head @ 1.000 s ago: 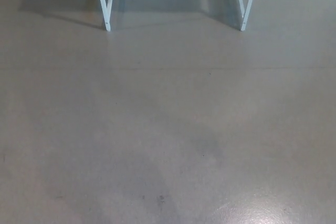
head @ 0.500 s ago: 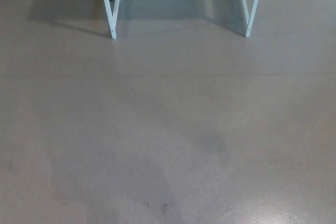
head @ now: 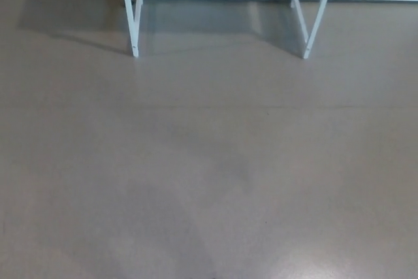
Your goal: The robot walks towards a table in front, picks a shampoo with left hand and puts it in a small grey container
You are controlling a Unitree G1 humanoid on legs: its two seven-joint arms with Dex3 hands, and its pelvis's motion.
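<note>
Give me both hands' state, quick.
Left hand: not in view.
Right hand: not in view.
Only floor, two white table legs and white cabinet fronts show.
</note>
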